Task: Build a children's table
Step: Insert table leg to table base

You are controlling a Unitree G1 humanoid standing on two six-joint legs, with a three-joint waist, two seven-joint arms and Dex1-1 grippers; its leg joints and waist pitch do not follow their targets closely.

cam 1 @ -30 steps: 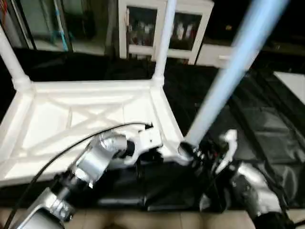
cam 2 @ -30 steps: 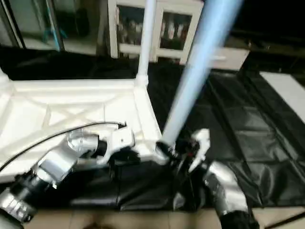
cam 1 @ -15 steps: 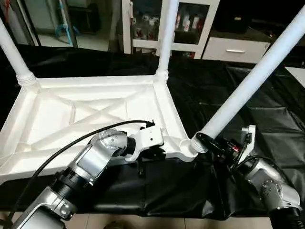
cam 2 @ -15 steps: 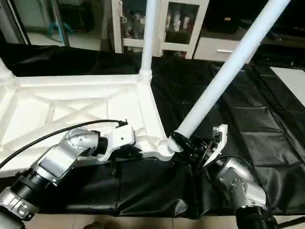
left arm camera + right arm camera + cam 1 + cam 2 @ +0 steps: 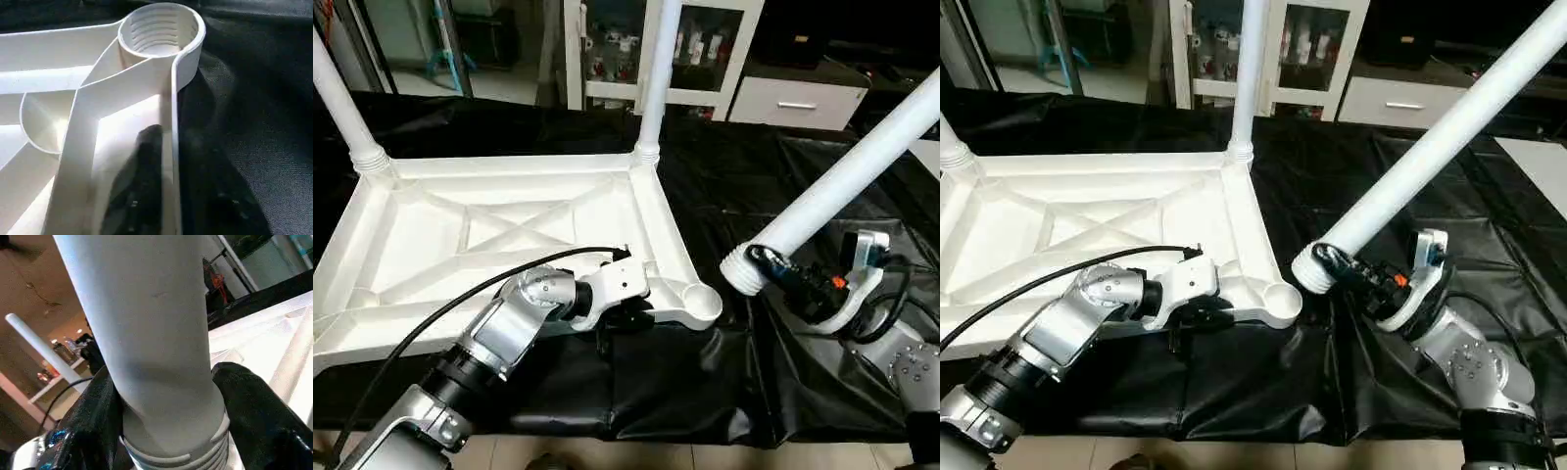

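We have drawn the loose leg (image 5: 842, 176) back from the table top's (image 5: 509, 235) open corner socket (image 5: 700, 304); half a second ago its threaded end touched that socket, now it hangs just beside it over the black worktop (image 5: 744, 186). Our right hand (image 5: 1356, 277) stays clamped on the leg, our left hand (image 5: 146, 171) pinches the rim near the worktop's front edge. We judge the insertion must be re-aimed.

Both eye views look forward and down from the head, sharing the upturned table (image 5: 509, 235) and both forearms. The left wrist view sits close, facing the empty corner socket (image 5: 159, 29). The right wrist view looks up along the held leg (image 5: 146, 333), very near.
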